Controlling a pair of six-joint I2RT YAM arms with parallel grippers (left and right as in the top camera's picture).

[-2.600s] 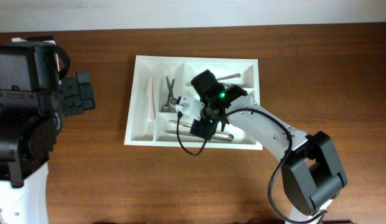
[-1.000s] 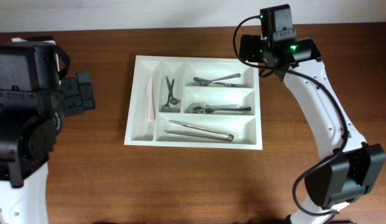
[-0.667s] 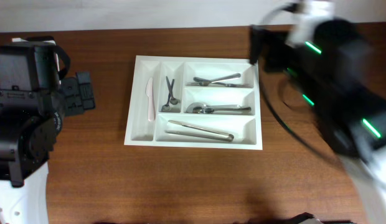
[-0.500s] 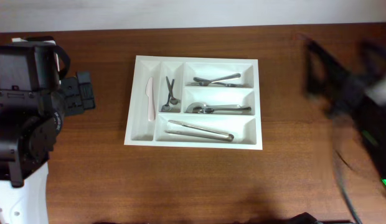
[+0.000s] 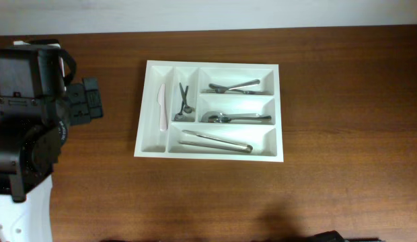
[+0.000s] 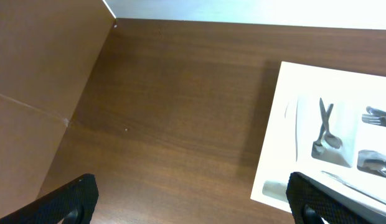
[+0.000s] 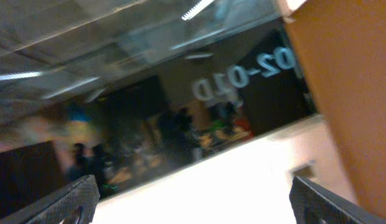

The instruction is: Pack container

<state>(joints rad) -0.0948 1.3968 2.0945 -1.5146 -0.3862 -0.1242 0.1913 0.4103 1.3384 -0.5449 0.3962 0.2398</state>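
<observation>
A white cutlery tray (image 5: pixel 281 107) lies mid-table. It holds a white plastic knife (image 5: pixel 161 106), a small fork with a small spoon, forks (image 5: pixel 237 86), spoons (image 5: pixel 235 118) and long tongs (image 5: pixel 215 141), each in its own compartment. The tray's left end shows in the left wrist view (image 6: pixel 277 124). My left gripper (image 6: pixel 192 202) is open and empty above bare table left of the tray. My right gripper (image 7: pixel 192 202) is open and empty, pointing up at the room, and the right arm is out of the overhead view.
The left arm's wrist and gripper fill the overhead view's left side. A brown cardboard panel (image 6: pixel 37 74) stands at the table's left edge. A white wall runs along the table's far edge.
The right arm lifted out of the tray, swung away to the right and left the overhead view. The long tongs stay in the front compartment. The left arm has not moved.
</observation>
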